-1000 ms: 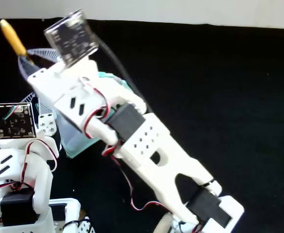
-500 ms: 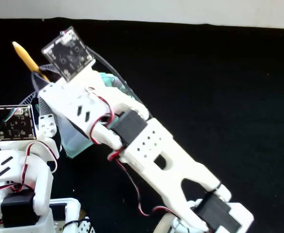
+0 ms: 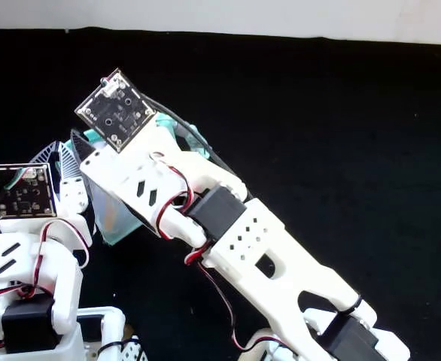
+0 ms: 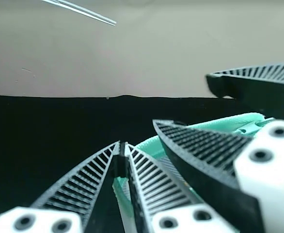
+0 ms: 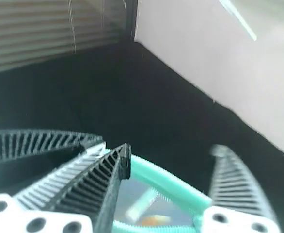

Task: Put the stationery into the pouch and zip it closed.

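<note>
A pouch with a teal rim and a clear side lies at the table's left, between the two arms. My left gripper is shut on the pouch's teal edge and holds the mouth up. My right gripper stands open over the pouch rim, one finger on each side of it. Below the rim, a blurred orange-yellow pencil shows inside the pouch. In the high view the right arm's camera board covers the pouch mouth. The right gripper's spread fingers stand close beside my left gripper.
Black cloth covers the table, with open room to the right and far side. A pale wall runs along the far edge. The left arm's body stands at the near left corner.
The right arm has come down and toward the near side. The yellow pencil that stuck up from its gripper at the far left has dropped out of sight at the pouch.
</note>
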`<action>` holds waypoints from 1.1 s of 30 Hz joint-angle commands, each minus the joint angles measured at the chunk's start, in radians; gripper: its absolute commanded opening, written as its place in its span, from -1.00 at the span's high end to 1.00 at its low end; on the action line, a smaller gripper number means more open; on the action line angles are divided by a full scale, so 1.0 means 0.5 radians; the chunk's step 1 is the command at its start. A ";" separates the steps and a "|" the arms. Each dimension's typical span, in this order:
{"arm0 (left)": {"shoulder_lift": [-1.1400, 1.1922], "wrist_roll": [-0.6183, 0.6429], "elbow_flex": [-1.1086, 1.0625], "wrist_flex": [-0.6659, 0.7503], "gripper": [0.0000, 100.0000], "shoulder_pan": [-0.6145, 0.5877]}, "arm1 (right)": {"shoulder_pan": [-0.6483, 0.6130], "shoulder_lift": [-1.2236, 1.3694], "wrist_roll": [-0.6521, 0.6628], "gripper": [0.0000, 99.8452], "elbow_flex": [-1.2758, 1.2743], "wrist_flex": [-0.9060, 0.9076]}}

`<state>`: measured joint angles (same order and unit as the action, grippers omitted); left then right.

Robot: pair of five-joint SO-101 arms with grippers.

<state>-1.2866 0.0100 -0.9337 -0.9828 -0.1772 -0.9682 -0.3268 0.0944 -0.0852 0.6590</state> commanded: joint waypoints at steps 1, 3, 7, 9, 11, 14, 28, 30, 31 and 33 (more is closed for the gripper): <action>0.017 -0.015 -0.229 -0.031 0.98 0.054 | 0.023 -0.094 0.018 0.37 0.158 0.133; 0.017 -0.015 -0.232 -0.031 0.98 0.054 | 0.029 -0.094 0.012 0.37 0.207 0.192; 0.017 -0.015 -0.229 -0.031 0.98 0.054 | 0.032 -0.094 0.015 0.37 0.235 0.284; 0.017 -0.015 -0.229 -0.031 0.98 0.054 | 0.035 -0.094 0.018 0.37 0.235 0.336; 0.017 -0.015 -0.229 -0.031 0.98 0.054 | 0.087 -0.094 0.018 0.37 0.226 0.351; 0.017 -0.015 -0.229 -0.031 0.98 0.054 | 0.216 -0.094 0.012 0.37 0.235 0.354; 0.014 -0.009 0.041 -0.046 0.98 -0.054 | 0.554 -0.526 -0.101 0.37 -0.348 0.643; 0.014 -0.009 0.066 -0.046 0.98 -0.075 | 0.603 -0.588 -0.101 0.37 -0.496 0.643; 0.014 -0.009 0.069 -0.046 0.98 -0.084 | 0.603 -0.615 -0.101 0.37 -0.560 0.643; 0.014 -0.006 0.069 -0.046 0.98 -0.084 | 0.603 -0.658 -0.092 0.37 -0.689 0.643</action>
<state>-1.2927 0.0146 -0.8999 -0.9843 -0.2094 -0.6813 -0.6015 0.0545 -0.3705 0.9782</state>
